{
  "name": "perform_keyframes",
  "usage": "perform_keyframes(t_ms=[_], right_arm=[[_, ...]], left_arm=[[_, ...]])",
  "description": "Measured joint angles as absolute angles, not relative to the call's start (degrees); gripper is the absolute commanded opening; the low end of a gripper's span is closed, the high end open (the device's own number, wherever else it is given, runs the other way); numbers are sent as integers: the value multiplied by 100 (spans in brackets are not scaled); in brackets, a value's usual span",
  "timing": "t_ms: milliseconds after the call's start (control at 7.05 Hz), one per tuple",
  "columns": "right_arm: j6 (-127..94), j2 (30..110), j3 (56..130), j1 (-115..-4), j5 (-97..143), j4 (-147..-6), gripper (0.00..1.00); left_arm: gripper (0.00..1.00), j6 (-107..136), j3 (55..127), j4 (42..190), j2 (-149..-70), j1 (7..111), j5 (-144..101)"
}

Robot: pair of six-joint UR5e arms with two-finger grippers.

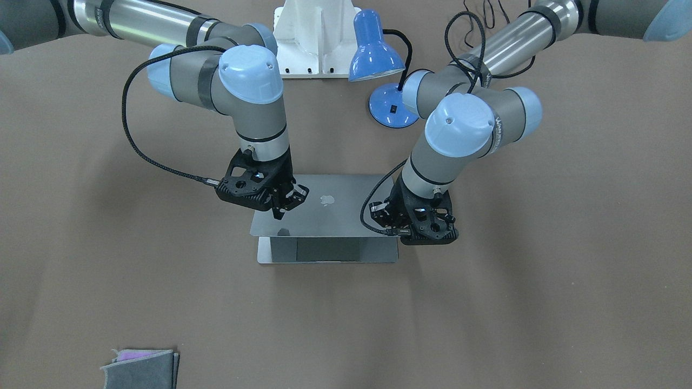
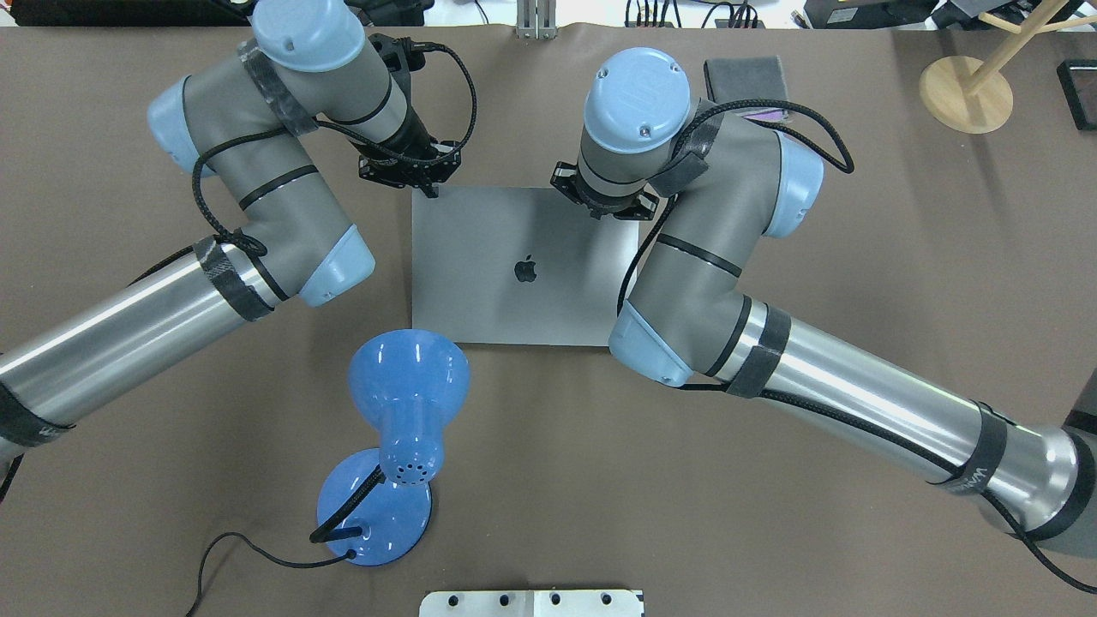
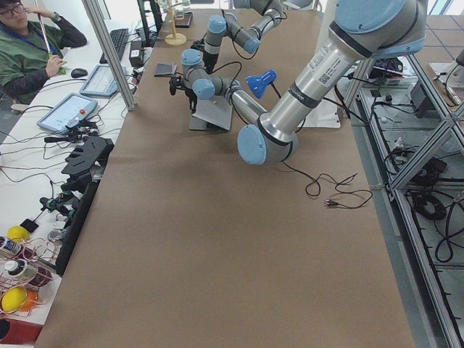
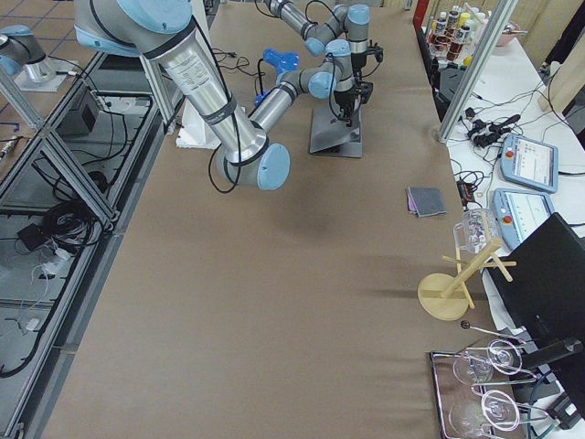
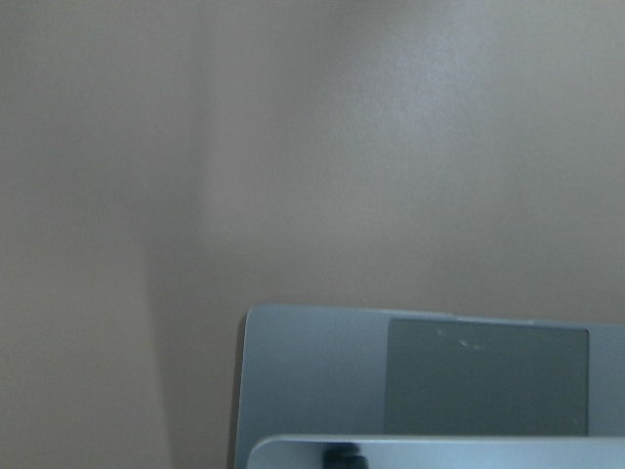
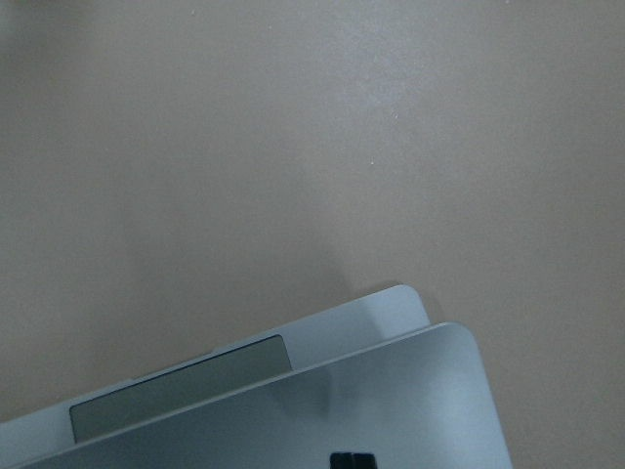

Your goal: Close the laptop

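Note:
The space-grey laptop lies mid-table with its lid lowered most of the way, apple logo up, and a strip of palm rest and trackpad showing under the lid's free edge. It also shows in the overhead view. My left gripper is over the lid's free corner on its side, at the far-left corner in the overhead view, and looks shut. My right gripper is shut, its tip on the lid near the other free corner. Each wrist view shows the lid edge over the base.
A blue desk lamp stands close behind the laptop's hinge side, its cable trailing. A small grey folded cloth lies far off on the right arm's side. A wooden stand is at the far right corner.

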State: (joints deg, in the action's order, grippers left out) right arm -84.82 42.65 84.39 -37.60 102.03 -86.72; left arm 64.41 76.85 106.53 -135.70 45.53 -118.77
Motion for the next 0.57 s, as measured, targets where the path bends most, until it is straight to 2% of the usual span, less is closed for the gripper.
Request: perform_keyframes(t_ms=[567], right_arm=[[-8457, 3992, 7419, -3805, 10195, -8001, 0]], left_arm=[[0, 6203, 7240, 10756, -13649, 4501, -11581]])
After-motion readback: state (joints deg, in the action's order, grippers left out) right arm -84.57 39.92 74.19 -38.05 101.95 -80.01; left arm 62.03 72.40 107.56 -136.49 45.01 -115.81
